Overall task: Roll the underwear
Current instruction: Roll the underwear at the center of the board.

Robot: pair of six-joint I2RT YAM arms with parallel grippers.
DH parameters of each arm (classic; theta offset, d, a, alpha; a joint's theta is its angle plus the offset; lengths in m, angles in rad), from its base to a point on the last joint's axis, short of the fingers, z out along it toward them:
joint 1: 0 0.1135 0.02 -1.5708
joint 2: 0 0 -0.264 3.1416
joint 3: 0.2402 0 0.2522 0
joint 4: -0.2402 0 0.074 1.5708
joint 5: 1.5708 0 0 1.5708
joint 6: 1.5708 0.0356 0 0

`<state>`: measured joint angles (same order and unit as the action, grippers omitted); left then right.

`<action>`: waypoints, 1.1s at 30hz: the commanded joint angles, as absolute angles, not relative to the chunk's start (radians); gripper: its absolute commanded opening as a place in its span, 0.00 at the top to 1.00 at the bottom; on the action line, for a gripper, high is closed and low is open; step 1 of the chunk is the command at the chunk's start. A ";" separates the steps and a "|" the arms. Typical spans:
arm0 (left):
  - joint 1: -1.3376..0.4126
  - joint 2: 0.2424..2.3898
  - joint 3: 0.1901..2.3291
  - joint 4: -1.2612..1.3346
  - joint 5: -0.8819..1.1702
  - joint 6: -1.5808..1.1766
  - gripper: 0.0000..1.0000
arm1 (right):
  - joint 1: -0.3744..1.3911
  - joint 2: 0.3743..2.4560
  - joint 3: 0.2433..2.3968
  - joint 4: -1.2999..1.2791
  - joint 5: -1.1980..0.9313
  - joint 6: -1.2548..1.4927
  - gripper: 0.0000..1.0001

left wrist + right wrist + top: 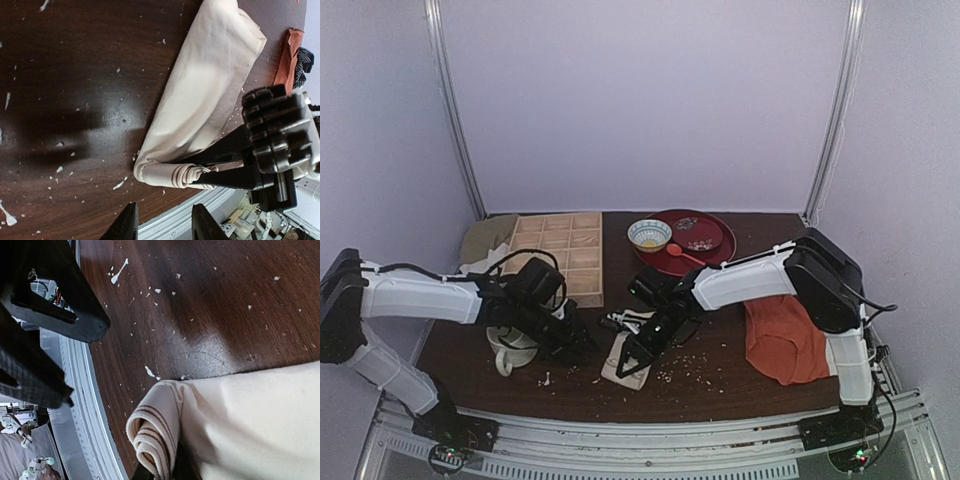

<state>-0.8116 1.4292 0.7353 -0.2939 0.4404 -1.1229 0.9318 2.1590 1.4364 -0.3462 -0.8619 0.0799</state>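
The cream underwear (619,358) lies folded into a long strip near the table's front edge. Its near end, with thin brown stripes, is curled into a small roll (172,174). My right gripper (638,362) is shut on that rolled end, one finger inside the curl and one outside, as the right wrist view (162,471) shows. The roll (152,432) sits close to the table's metal front rail. My left gripper (588,345) is open and empty just left of the strip. Its fingertips (125,225) hover above the front edge, apart from the cloth.
A white mug (510,350) stands left of the left gripper. An orange-red garment (783,340) lies at the right. A wooden divided tray (560,255), a small bowl (649,235) and a red plate (710,240) sit at the back. Crumbs dot the table.
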 commanded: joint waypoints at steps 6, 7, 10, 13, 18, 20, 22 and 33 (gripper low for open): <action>-0.818 1.503 0.676 -0.007 0.431 -0.930 0.46 | 0.911 2.208 1.456 -0.392 -0.874 0.086 1.00; -0.820 1.507 0.661 0.037 0.443 -0.915 0.46 | 0.909 2.210 1.458 -0.393 -0.880 0.085 1.00; -0.824 1.513 0.618 0.155 0.468 -0.882 0.46 | 0.905 2.219 1.470 -0.406 -0.890 0.078 1.00; -0.824 1.526 0.584 0.224 0.476 -0.854 0.46 | 0.900 2.233 1.489 -0.417 -0.908 0.076 1.00; -0.824 1.568 0.517 0.387 0.515 -0.827 0.45 | 0.894 2.249 1.509 -0.425 -0.924 0.075 1.00; -0.824 1.590 0.482 0.486 0.539 -0.837 0.45 | 0.893 2.251 1.517 -0.432 -0.923 0.072 1.00; -0.824 1.620 0.460 0.565 0.559 -0.850 0.47 | 0.890 2.254 1.520 -0.437 -0.925 0.069 1.00; -0.811 1.642 0.384 0.746 0.561 -0.892 0.46 | 0.884 2.267 1.528 -0.446 -0.920 0.070 1.00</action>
